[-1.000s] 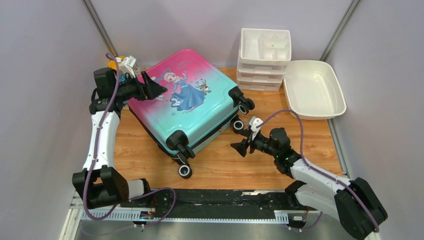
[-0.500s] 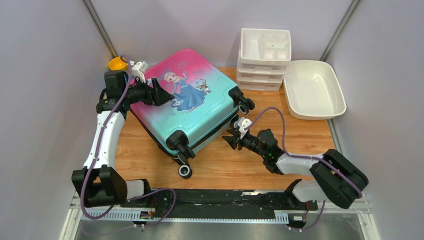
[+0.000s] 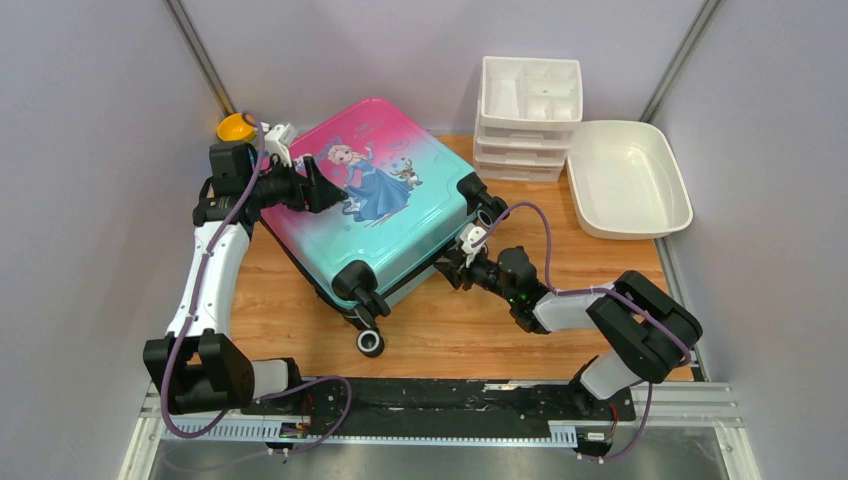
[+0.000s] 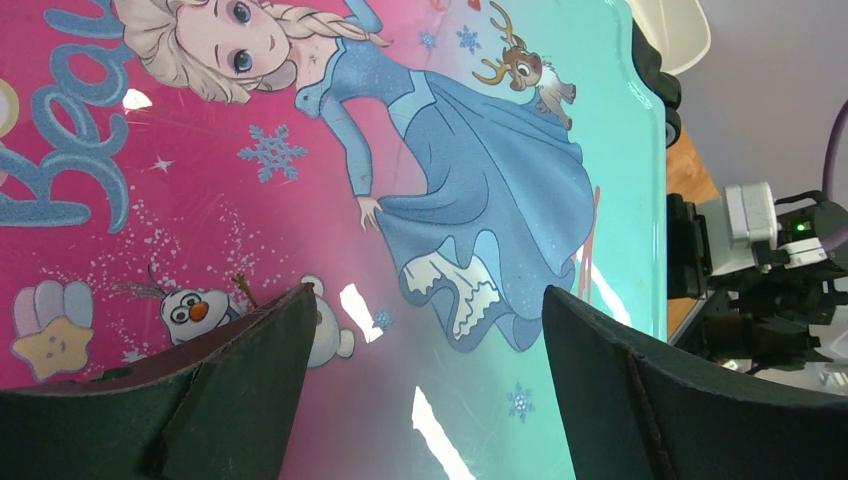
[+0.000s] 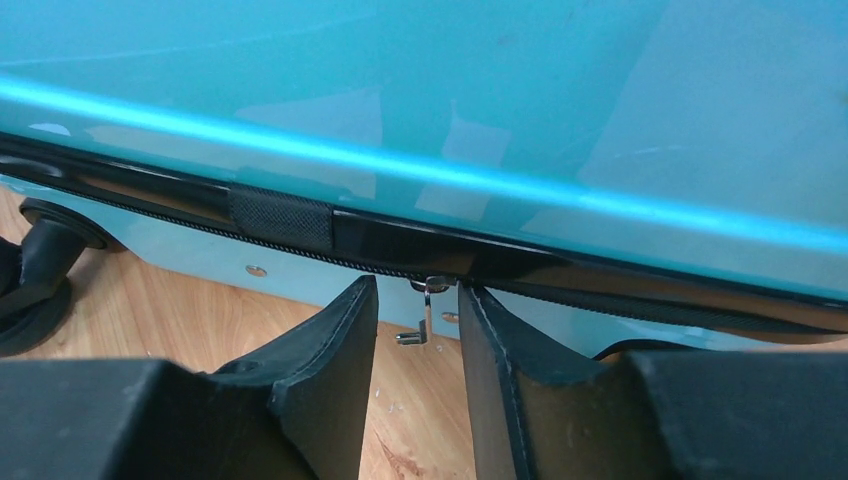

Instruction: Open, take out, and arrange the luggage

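Observation:
The luggage (image 3: 400,215), a teal-to-pink hard-shell suitcase with a princess print, lies flat and closed on the wooden table, wheels toward me. My left gripper (image 3: 322,189) is open and hovers over the pink part of the shell (image 4: 300,150), its gripper (image 4: 428,296) empty. My right gripper (image 3: 450,268) is at the suitcase's near right side, level with the black zip (image 5: 300,225). In the right wrist view the metal zip pull (image 5: 427,312) hangs between the narrowly open fingers (image 5: 340,340) of the gripper (image 5: 417,288), untouched.
A white drawer organiser (image 3: 529,112) stands at the back right, with a white oval basin (image 3: 628,178) beside it. An orange object (image 3: 235,128) sits behind the left arm. The suitcase's wheels (image 3: 370,342) stick out toward the front. Walls close in on both sides.
My right gripper has moved left and forward up to the suitcase's zip side. My left gripper shifted a little right over the shell, then stayed still.

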